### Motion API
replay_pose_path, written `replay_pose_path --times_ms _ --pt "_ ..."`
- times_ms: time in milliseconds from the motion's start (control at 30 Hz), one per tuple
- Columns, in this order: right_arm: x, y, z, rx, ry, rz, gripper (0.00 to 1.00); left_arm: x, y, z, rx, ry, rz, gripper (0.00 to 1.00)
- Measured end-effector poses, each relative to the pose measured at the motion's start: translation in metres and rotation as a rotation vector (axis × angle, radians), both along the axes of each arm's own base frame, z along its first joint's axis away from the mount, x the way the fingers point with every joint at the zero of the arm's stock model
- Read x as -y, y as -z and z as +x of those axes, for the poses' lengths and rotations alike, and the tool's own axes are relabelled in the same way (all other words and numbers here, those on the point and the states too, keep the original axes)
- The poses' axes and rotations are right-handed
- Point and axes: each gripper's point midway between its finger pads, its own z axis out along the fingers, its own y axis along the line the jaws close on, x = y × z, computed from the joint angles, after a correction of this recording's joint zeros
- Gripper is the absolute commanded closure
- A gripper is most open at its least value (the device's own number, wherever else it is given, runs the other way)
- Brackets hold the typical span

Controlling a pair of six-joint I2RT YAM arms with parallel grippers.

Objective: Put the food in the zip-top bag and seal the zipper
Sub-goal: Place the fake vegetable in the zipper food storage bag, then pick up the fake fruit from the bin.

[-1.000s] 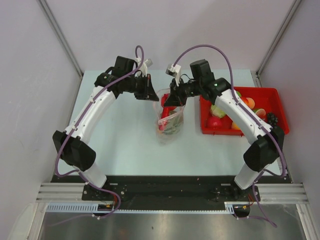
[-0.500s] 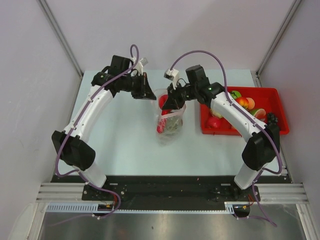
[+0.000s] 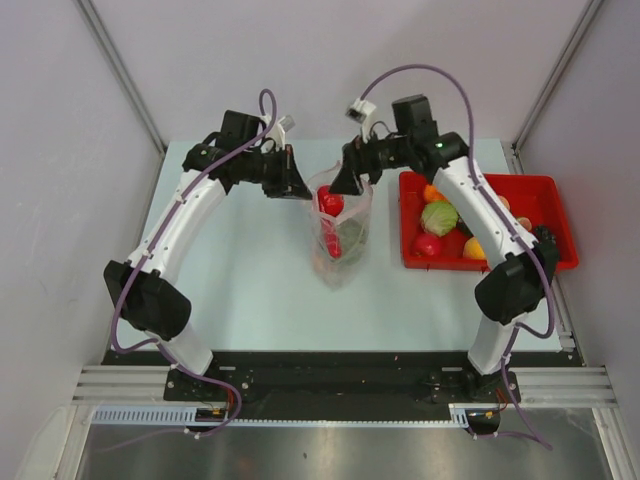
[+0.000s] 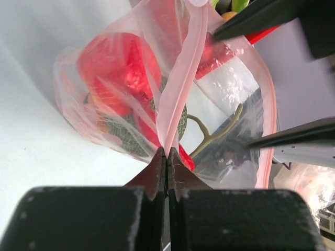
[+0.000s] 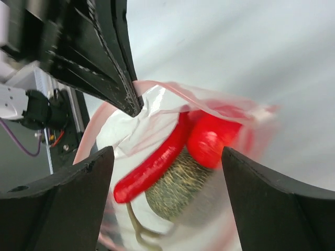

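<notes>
Left gripper (image 4: 166,157) is clamped tight on the zipper (image 4: 180,89) strip, lifting one rim so the zip-top bag (image 3: 340,235) stands mid-table with its mouth open. Right gripper (image 5: 167,151) hangs over the mouth, jaws spread, nothing between them. Red chili (image 5: 154,167) and netted melon (image 5: 172,196) are already inside; more food (image 3: 437,217) waits in the red tray (image 3: 525,181).

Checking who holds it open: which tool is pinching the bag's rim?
The left tool, shut on the pink zipper strip of the bag; the right tool is spread open at the mouth.
</notes>
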Motion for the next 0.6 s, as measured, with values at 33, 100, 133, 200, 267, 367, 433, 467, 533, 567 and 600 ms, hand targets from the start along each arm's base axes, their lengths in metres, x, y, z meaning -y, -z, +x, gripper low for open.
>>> replay_pose_path --times_ms 33,100,133,200,267,367,433,467,533,567,600 --pt "0.008 -0.012 0.005 0.020 0.018 0.018 0.12 0.000 0.000 0.000 0.000 -0.001 0.000 1.00" --pt "0.027 -0.034 0.011 0.056 0.053 0.049 0.11 0.000 0.000 0.000 -0.003 -0.003 -0.001 1.00" --pt "0.040 -0.046 0.014 0.075 0.078 0.065 0.12 0.000 0.000 0.000 -0.004 -0.004 -0.002 1.00" --pt "0.067 -0.064 0.019 0.111 0.134 0.082 0.11 0.000 0.000 0.000 -0.005 -0.005 -0.003 1.00" --pt "0.102 -0.081 0.025 0.155 0.211 0.089 0.11 0.000 0.000 0.000 -0.004 -0.005 -0.002 1.00" --pt "0.170 -0.093 0.035 0.215 0.368 0.061 0.12 0.000 0.000 0.000 -0.003 -0.005 -0.003 1.00" --pt "0.214 -0.090 0.038 0.223 0.466 0.027 0.12 0.000 0.000 0.000 -0.002 -0.004 -0.003 1.00" --pt "0.238 -0.085 0.039 0.217 0.516 0.005 0.12 0.000 0.000 0.001 -0.002 -0.005 -0.003 1.00" --pt "0.295 -0.068 0.039 0.196 0.626 -0.059 0.12 0.000 0.000 0.001 -0.001 -0.005 -0.002 1.00" --pt "0.313 -0.060 0.037 0.181 0.660 -0.084 0.13 0.000 0.000 0.001 -0.001 -0.006 -0.002 1.00" --pt "0.335 -0.049 0.034 0.158 0.696 -0.119 0.13 0.000 0.000 0.001 0.000 -0.007 -0.001 1.00"
